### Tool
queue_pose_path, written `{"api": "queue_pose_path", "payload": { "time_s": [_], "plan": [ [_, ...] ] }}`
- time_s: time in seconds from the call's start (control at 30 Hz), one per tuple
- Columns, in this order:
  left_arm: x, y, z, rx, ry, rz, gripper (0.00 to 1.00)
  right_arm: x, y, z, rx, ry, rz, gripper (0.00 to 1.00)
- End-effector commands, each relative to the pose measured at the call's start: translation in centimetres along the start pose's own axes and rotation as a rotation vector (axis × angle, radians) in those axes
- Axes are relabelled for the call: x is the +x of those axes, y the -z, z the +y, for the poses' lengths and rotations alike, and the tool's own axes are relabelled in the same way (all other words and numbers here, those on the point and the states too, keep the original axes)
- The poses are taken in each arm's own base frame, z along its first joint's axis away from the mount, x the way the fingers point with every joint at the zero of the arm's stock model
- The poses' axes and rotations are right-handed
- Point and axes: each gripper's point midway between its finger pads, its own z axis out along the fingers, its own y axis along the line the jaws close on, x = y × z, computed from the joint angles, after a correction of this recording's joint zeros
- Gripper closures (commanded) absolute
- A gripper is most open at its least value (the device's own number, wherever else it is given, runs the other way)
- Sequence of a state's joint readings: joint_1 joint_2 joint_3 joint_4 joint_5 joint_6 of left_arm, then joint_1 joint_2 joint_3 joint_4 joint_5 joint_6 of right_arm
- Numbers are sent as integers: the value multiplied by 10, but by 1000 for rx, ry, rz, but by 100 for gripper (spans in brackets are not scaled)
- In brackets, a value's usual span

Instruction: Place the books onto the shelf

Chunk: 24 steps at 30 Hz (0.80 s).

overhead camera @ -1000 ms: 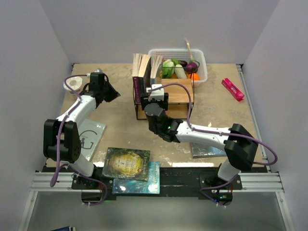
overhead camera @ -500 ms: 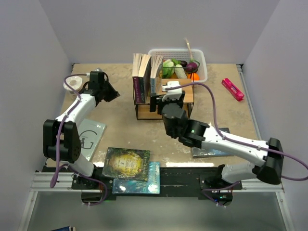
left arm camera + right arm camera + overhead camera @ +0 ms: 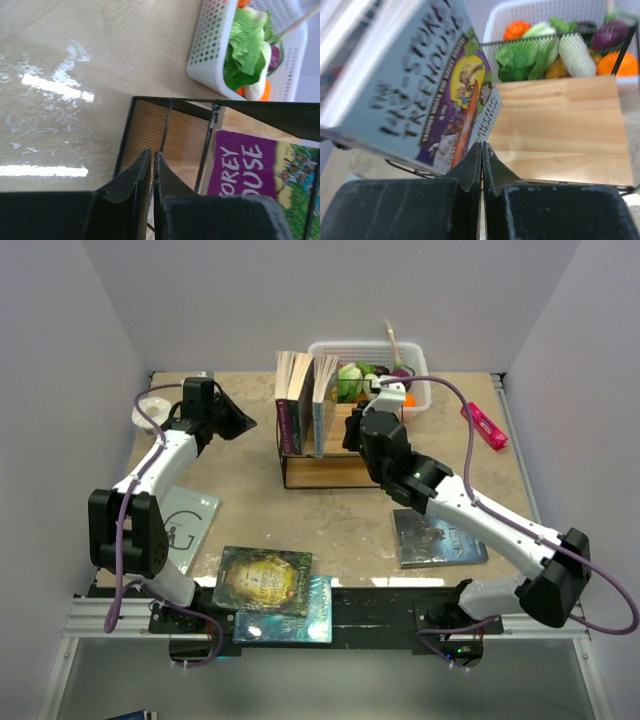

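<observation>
The shelf (image 3: 345,468), a black wire frame with wooden boards, stands at the back middle of the table. Three books (image 3: 301,408) stand upright at its left end, page edges up. My right gripper (image 3: 349,433) is shut and empty just right of them, above the shelf's board (image 3: 560,125); the nearest book (image 3: 420,95) leans beside its tip (image 3: 481,146). My left gripper (image 3: 244,424) is shut and empty, pointing at the shelf's left side (image 3: 150,127), with a purple book (image 3: 245,162) behind the wire. More books lie flat: green-gold (image 3: 263,580), teal-blue (image 3: 322,618), dark blue-grey (image 3: 440,537).
A white basket (image 3: 418,392) of vegetables stands right behind the shelf. A pink oblong object (image 3: 483,425) lies at the back right. A white roll (image 3: 152,412) sits at the back left, and a grey flat item (image 3: 190,520) lies near the left arm.
My right arm has swung from in front of the shelf to over its right part, and its jaws have closed after standing open. The left gripper edged towards the shelf.
</observation>
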<state>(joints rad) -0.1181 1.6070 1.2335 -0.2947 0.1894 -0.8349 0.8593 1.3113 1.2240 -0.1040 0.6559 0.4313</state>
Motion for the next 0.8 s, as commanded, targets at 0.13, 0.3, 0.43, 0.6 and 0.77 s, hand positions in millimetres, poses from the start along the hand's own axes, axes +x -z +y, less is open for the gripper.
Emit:
{"api": "queue_pose_path", "payload": {
  "time_s": [0.13, 0.3, 0.43, 0.6, 0.77],
  "plan": [
    [-5, 5, -41, 189, 8, 32, 89, 9, -46, 11, -82, -314, 114, 100],
    [7, 3, -40, 209, 32, 71, 89, 19, -70, 11, -103, -370, 144, 100],
    [11, 5, -49, 246, 28, 81, 89, 33, -88, 15, -125, -381, 186, 100],
    [15, 8, -66, 294, 16, 97, 89, 39, -99, 29, -164, -383, 219, 100],
    [17, 11, -76, 317, 7, 100, 89, 43, -104, 33, -171, -387, 231, 100]
  ]
}}
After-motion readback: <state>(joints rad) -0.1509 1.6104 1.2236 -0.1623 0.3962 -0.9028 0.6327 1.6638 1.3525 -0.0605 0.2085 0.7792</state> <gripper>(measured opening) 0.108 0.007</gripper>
